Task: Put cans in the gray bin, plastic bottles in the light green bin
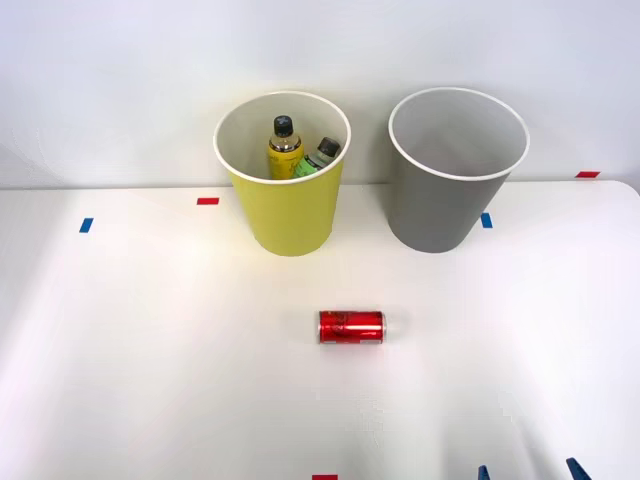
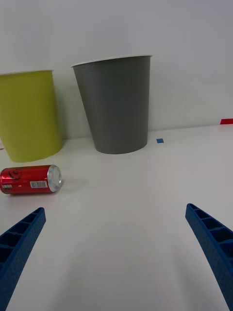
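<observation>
Right wrist view: the wide-open, empty gripper (image 2: 116, 252) sits apart from the can (image 2: 30, 180).

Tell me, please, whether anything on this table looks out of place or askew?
Only the small red metal can: it lies on its side on the white table, in front of both bins, not yet in the tall gray bin. Nothing looks spilled or damaged.
</observation>
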Controlling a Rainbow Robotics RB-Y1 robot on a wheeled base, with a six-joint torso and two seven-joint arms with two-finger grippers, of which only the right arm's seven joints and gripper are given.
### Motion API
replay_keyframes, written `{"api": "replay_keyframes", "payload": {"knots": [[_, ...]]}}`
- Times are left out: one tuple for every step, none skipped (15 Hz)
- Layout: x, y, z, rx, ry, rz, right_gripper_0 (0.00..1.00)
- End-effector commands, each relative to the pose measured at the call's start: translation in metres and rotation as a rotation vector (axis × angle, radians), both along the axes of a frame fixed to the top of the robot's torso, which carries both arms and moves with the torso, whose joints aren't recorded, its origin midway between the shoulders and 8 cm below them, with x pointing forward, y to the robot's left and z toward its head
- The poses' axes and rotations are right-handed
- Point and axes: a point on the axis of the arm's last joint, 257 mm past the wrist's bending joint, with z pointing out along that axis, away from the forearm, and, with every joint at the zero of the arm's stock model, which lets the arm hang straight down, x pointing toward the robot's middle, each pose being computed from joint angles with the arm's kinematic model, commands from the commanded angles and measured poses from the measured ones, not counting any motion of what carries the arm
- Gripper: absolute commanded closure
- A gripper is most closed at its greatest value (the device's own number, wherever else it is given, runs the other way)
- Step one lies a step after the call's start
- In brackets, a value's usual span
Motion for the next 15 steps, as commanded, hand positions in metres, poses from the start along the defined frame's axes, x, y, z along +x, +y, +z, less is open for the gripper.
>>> {"api": "replay_keyframes", "payload": {"knots": [[0.0000, 0.0000, 0.0000, 0.000, 0.000, 0.000, 0.00], [0.0000, 0.0000, 0.0000, 0.000, 0.000, 0.000, 0.00], [0.0000, 0.0000, 0.0000, 0.000, 0.000, 0.000, 0.00], [0.0000, 0.0000, 0.0000, 0.000, 0.000, 0.000, 0.00], [0.0000, 0.0000, 0.0000, 0.000, 0.000, 0.000, 0.00], [0.0000, 0.0000, 0.0000, 0.000, 0.000, 0.000, 0.00], [0.0000, 0.0000, 0.0000, 0.000, 0.000, 0.000, 0.00], [0.0000, 0.0000, 0.0000, 0.000, 0.000, 0.000, 0.00], [0.0000, 0.0000, 0.0000, 0.000, 0.000, 0.000, 0.00], [0.0000, 0.0000, 0.0000, 0.000, 0.000, 0.000, 0.00], [0.0000, 0.0000, 0.0000, 0.000, 0.000, 0.000, 0.00], [0.0000, 0.0000, 0.0000, 0.000, 0.000, 0.000, 0.00], [0.0000, 0.0000, 0.0000, 0.000, 0.000, 0.000, 0.00], [0.0000, 0.0000, 0.0000, 0.000, 0.000, 0.000, 0.00], [0.0000, 0.0000, 0.0000, 0.000, 0.000, 0.000, 0.00]]}}
